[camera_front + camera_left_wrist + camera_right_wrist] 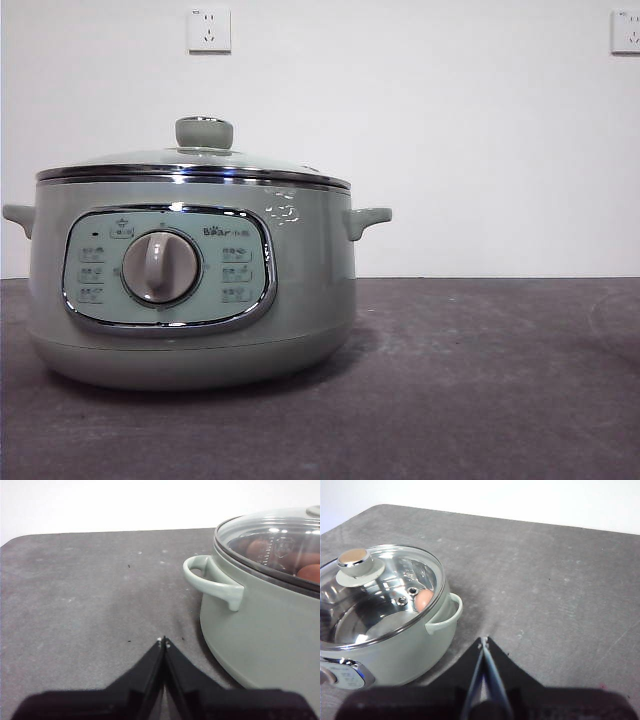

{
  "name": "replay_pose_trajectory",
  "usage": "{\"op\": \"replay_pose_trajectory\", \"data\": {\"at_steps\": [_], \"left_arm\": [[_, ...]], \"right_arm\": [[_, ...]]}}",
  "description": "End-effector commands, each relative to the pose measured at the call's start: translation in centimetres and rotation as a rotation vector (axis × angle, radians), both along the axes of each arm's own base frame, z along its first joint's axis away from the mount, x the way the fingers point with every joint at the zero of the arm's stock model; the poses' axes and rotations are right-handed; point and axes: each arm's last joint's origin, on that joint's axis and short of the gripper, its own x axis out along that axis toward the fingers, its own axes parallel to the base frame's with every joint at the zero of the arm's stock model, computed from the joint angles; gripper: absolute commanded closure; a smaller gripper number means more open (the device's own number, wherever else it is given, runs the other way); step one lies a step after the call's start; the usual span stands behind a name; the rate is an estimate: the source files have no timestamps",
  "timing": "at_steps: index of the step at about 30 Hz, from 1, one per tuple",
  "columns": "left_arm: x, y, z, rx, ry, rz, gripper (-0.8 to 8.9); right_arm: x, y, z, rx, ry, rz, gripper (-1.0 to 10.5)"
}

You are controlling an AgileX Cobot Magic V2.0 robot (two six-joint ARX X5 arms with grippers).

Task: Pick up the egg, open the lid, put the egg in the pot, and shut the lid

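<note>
White wall with two sockets [209, 29] behind a dark grey bench [480, 390]. Egg [422, 600] already inside the pot [190, 290], seen reddish-brown through the glass; lid [195, 165] seated flat on the chrome rim, knob [204, 132] upright at centre. Task apparently finished, so nothing left but staying clear: no nudging of the side handle [212, 580], no reopening. Left end effector [164, 641] pinched together, empty, above bare bench just beside the pot's handle. Right end effector [483, 641] likewise closed on nothing, near the opposite handle. Hard to make out: reflections on the glass, possibly more than one reddish shape in the left wrist view, count uncertain. From the front, contents hidden entirely; both arms out of frame there; button labels on the panel too small to read.
</note>
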Motion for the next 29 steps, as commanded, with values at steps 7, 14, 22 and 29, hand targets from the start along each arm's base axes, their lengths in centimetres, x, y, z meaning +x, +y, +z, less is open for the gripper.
{"op": "replay_pose_trajectory", "data": {"at_steps": [7,14,22,29], "left_arm": [[0.1,0.0,-0.5,0.002,0.012,0.005,8.16],[0.1,0.0,-0.5,0.002,0.012,0.004,8.16],[0.1,0.0,-0.5,0.002,0.012,0.005,8.16],[0.1,0.0,-0.5,0.002,0.011,0.004,8.16]], "right_arm": [[0.0,0.0,-0.2,0.005,0.004,-0.003,9.5],[0.0,0.0,-0.2,0.005,0.004,-0.003,9.5],[0.0,0.0,-0.2,0.002,0.002,-0.003,9.5],[-0.1,-1.1,-0.4,-0.076,-0.031,-0.034,9.5]]}}
